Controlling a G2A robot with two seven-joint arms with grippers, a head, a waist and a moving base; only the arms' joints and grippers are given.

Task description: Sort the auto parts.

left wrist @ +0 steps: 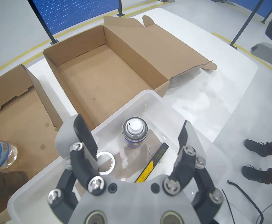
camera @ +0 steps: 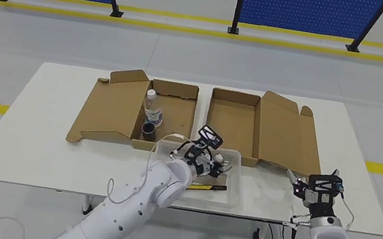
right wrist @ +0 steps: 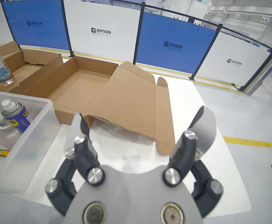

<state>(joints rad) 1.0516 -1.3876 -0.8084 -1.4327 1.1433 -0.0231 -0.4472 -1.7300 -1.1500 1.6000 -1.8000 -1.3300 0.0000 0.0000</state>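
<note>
Now left hand (left wrist: 133, 122) gapes empty over cylindrical metal can (left wrist: 135, 135); right hand (right wrist: 140, 113) likewise empty, over bare table.

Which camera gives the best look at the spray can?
The left wrist view: it looks down on the spray can, upright in the clear bin. The right wrist view shows its side at the picture's edge; the top view shows it tiny.

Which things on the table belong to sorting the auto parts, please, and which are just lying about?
For the job: clear bin, spray can, metal ring, black-and-yellow strip, cardboard box, second cardboard box.
Probably for the job too: water bottle, standing in the second cardboard box.
</note>
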